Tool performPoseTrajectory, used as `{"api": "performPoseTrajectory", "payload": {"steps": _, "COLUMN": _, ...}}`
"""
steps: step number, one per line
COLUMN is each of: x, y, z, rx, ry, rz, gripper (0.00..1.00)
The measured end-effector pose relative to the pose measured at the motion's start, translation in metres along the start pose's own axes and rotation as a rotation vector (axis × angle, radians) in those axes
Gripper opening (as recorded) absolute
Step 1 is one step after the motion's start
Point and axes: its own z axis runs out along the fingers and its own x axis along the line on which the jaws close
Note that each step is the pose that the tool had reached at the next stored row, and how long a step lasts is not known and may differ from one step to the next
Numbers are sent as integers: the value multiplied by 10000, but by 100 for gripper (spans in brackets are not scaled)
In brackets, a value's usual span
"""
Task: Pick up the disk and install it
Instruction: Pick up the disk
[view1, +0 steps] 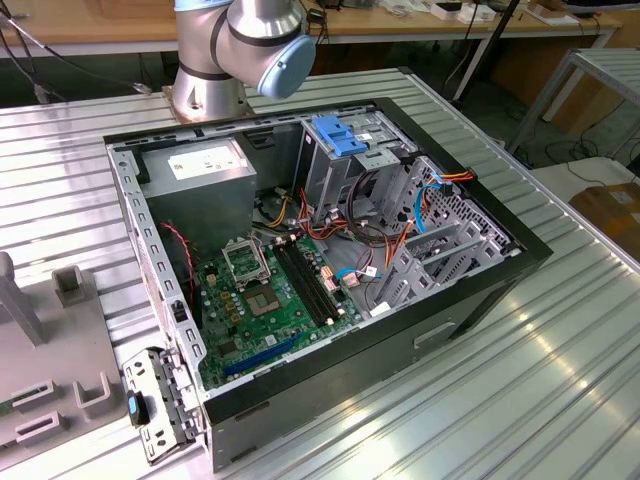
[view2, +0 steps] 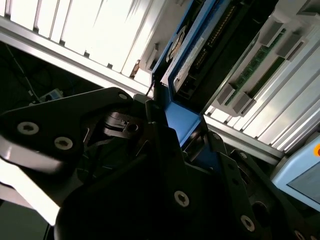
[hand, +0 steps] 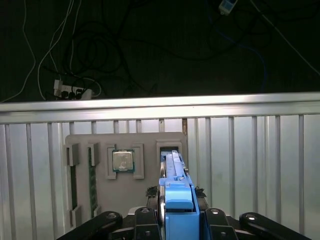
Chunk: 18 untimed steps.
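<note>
Exterior view: the arm (view1: 240, 50) stands at the back of a ribbed table (view1: 520, 380). An open case (view1: 330, 260) lies on the table with its board (view1: 275, 300) exposed. The PSU (view1: 205, 165) is in the far corner and a blue bracket (view1: 345, 135) sits atop the drive cage. A grey plate (view1: 60, 340) lies at the exterior view's left of the case.

First wrist view: the gripper (hand: 179, 222) is closed on the disk (hand: 177, 192), which is edge-on with its blue rail toward the camera. There is a black finger (hand: 145, 220) on each side. Below is the plate with a CPU (hand: 122, 161) and RAM sticks (hand: 92, 180). The disk's far end overlaps a slot (hand: 170, 147) in the plate. Whether the disk is seated in the slot or lifted is unclear.

Second wrist view: the gripper (view2: 182, 135) fingers flank the blue rail. The disk (view2: 190, 60) shows its white label and is tilted. The RAM sticks lie beside it on the plate.
</note>
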Motion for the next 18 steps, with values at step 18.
{"api": "performPoseTrajectory", "payload": {"steps": 18, "x": 11, "y": -4, "z": -267, "rx": 1, "ry": -1, "rz": 0, "gripper": 37}}
